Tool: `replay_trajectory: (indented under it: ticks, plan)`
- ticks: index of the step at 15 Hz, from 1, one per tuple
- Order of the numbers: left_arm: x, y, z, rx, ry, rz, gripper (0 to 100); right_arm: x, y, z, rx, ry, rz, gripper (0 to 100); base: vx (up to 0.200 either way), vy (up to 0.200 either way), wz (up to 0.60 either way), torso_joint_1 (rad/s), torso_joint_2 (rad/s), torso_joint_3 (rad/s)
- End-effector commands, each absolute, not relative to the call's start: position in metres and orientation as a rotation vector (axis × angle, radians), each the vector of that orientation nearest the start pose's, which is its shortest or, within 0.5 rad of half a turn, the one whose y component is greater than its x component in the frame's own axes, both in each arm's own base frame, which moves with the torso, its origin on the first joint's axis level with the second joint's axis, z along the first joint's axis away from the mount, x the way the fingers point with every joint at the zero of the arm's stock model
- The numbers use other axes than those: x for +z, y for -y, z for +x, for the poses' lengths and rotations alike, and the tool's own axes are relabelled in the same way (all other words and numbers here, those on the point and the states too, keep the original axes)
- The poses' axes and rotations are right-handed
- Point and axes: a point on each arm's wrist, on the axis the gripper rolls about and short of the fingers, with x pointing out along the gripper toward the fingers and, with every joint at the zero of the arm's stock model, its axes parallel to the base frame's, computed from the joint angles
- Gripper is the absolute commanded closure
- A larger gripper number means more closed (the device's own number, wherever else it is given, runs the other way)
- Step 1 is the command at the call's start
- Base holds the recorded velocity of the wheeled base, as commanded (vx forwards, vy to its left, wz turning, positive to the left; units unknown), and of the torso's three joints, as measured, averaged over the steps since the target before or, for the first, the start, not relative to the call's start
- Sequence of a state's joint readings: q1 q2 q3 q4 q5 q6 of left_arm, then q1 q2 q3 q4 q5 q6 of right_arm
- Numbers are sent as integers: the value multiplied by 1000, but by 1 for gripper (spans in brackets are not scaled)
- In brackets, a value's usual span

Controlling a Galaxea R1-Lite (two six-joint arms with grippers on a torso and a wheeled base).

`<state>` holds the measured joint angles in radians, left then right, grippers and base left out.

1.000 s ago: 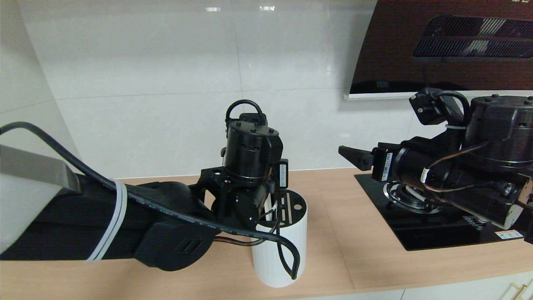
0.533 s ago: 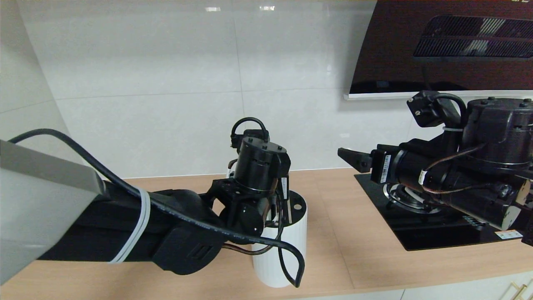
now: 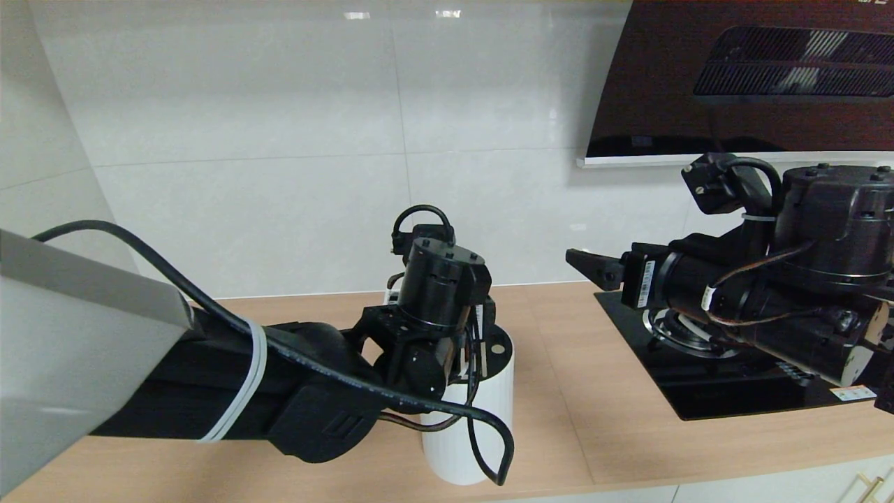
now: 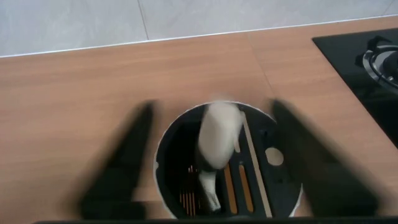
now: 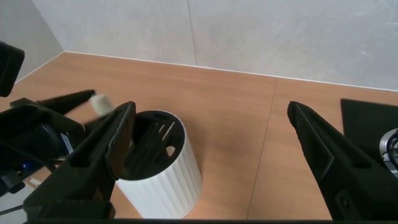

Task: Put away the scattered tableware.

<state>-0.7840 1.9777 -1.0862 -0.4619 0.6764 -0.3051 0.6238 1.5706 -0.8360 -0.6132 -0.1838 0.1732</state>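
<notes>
A white ribbed utensil holder (image 3: 482, 412) with a slotted black top stands on the wooden counter (image 3: 573, 419). My left gripper (image 4: 211, 107) hangs right above it, fingers spread wide on either side. A white spoon (image 4: 217, 134) stands in the holder's (image 4: 163, 155) large opening, touching neither finger. In the right wrist view the spoon's end (image 5: 99, 102) sticks up above the holder (image 5: 168, 174). My right gripper (image 3: 594, 267) is held in the air to the holder's right, pointing toward it, open (image 5: 211, 107) with nothing between its fingers.
A black cooktop (image 3: 698, 377) with a burner lies on the counter at the right, under my right arm. A dark range hood (image 3: 733, 77) hangs above it. The white tiled wall (image 3: 279, 175) closes the back; the counter's front edge runs near the holder.
My left wrist has come down and slightly right, closer to the holder's top. The right arm has barely moved.
</notes>
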Motion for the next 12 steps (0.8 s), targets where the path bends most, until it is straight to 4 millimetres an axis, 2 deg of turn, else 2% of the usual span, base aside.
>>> replay_trajectory:
  ticks: [1,6,7,12]
  plan:
    - [146,255,276,-56,-331,-16,0,226,-162,231,430,-152,122,0,0,0,0,0,0,0]
    - [148,255,275,-55,-328,-19,0,225,-162,231,430,-154,120,0,0,0,0,0,0,0]
    - [155,251,272,-55,-315,-30,0,225,-162,231,431,-155,122,0,0,0,0,0,0,0]
    - [244,209,239,-77,-125,-201,0,228,-160,230,429,-146,124,0,0,0,0,0,0,0]
